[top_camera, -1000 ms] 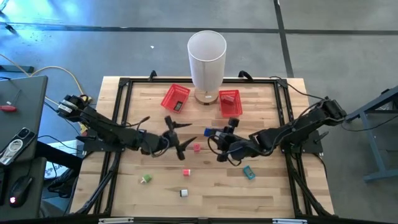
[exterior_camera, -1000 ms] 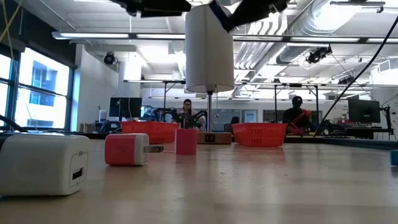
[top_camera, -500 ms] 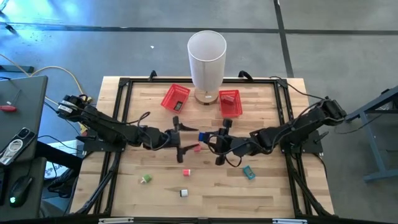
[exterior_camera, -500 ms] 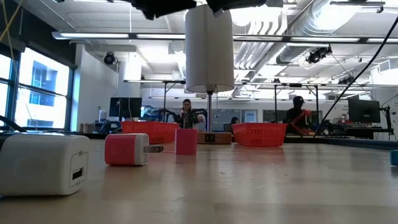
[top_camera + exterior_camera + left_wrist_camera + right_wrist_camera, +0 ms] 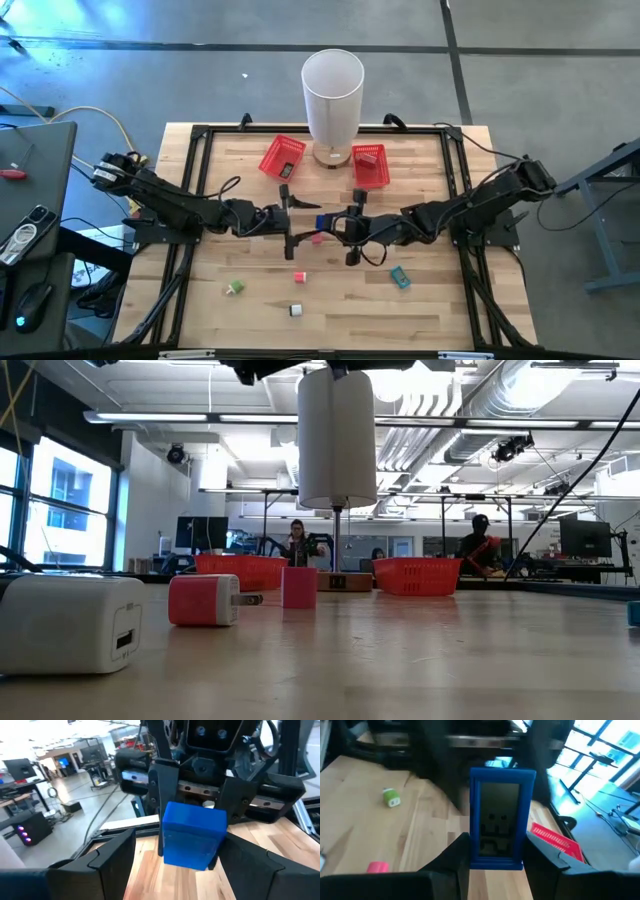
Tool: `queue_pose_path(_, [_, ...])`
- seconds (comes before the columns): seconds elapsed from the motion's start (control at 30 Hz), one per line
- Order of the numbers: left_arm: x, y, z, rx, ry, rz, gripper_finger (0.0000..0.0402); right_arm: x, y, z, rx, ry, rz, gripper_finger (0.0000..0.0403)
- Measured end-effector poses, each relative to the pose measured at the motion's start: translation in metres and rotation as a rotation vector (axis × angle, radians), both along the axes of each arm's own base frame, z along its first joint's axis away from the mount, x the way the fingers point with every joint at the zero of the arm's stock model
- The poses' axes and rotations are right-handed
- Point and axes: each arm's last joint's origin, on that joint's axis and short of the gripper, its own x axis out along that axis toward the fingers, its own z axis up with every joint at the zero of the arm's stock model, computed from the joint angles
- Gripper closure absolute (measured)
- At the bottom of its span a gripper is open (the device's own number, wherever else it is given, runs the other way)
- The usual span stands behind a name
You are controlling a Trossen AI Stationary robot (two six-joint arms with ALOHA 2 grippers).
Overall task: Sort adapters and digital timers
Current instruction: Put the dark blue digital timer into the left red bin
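A blue digital timer (image 5: 325,220) hangs above the middle of the table, with my right gripper (image 5: 343,225) shut on it. In the right wrist view its dark display (image 5: 501,817) faces the camera. My left gripper (image 5: 293,217) comes from the table's left and is open. Its two fingers (image 5: 112,860) stand on either side of the timer (image 5: 194,834) without plainly touching it. On the table below lie a pink adapter (image 5: 318,238), a red one (image 5: 299,276), a green one (image 5: 236,288), a white one (image 5: 296,310) and a teal timer (image 5: 400,277). My right gripper pinches the blue timer by its two narrow sides (image 5: 474,851) between its two fingers (image 5: 155,790). The fingers come nearly level from the table's right, tipped a little downward. The timer is lifted clear of the table and sticks out past the fingertips toward my left gripper.
Two red baskets (image 5: 282,157) (image 5: 369,165) stand at the far middle, on either side of a tall white cylinder (image 5: 333,90) on a stand. A black frame (image 5: 200,135) runs around the table's edge. In the low view, people sit in the room behind.
My two grippers have come together over the table's middle. The right one has carried the blue timer toward the left, and the left one has turned level and moved right until its fingers flank the timer. Both have risen slightly.
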Motion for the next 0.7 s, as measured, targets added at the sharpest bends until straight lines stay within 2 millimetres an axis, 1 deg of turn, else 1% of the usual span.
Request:
queue_pose_path(0.2, [0.0005,0.001,-0.0001,-0.007,-0.001,-0.009,0.0138,0.0009,0.0011,0.0014,0.011,-0.01,0.046,0.0273])
queue_pose_path(0.4, [0.0008,-0.0023,0.0015,0.011,-0.02,-0.132,0.0138,0.002,-0.0001,0.0017,0.015,-0.01,0.081,0.0273])
queue_pose_path(0.53, [0.0013,-0.0026,0.0016,0.053,-0.024,-0.131,0.0138,0.0036,-0.0012,0.0014,0.021,-0.016,0.084,0.0273])
queue_pose_path(0.7, [0.0013,-0.0026,0.0015,0.058,-0.023,-0.131,0.0138,0.004,-0.001,0.0004,0.02,-0.012,0.085,0.0273])
